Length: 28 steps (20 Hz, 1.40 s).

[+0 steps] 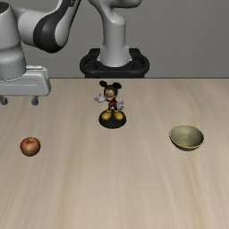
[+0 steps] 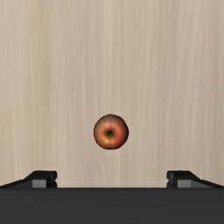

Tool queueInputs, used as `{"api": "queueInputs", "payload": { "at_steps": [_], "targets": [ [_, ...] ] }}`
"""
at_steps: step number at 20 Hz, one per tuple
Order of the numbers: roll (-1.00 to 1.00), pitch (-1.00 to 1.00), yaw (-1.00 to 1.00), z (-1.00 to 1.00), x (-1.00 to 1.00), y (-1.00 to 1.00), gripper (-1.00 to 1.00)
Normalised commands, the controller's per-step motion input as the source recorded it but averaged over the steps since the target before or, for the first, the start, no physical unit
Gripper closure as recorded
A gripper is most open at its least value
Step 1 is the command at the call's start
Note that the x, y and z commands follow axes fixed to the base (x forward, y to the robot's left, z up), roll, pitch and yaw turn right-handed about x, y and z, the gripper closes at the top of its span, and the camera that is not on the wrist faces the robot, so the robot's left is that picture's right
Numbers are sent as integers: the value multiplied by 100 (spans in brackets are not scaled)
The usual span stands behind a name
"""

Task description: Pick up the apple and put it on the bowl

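A small round red apple (image 1: 30, 146) with a yellowish patch lies on the pale wood-grain table (image 1: 134, 192), by itself near the exterior view's left edge. Taking the exterior view as a clock face centred on the black, red and yellow cartoon-mouse figurine (image 1: 111, 105) on its dark round base, the apple sits at about eight o'clock and the shallow olive-green round bowl (image 1: 186, 137) at about four o'clock. The bowl stands upright with nothing in it, and it is well apart from the apple, with the figurine between them and farther back. The grey-white gripper (image 1: 20, 100) of the white and dark jointed robot arm (image 1: 45, 31) shows at roughly twelve o'clock from the apple in that view, clear of the fruit and pointing down at the table. Its two fingers stand wide apart and hold nothing. In the wrist view the apple (image 2: 111, 132) rests on bare wood, centred on the gap of the gripper (image 2: 112, 178). The dark fingertips (image 2: 42, 178) are spread far to either side of the apple and touch neither it nor the table.
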Motion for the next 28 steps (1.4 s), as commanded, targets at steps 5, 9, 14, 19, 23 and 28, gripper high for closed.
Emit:
{"api": "queueInputs", "payload": {
  "at_steps": [5,9,14,19,23,28],
  "targets": [
    [0,0,0,-100,0,0,-100],
    [0,0,0,-100,0,0,-100],
    [0,0,0,-100,0,0,-100],
    [0,0,0,0,0,0,100],
    [0,0,0,25,0,0,100],
    [0,0,0,20,0,0,100]
  ]
}}
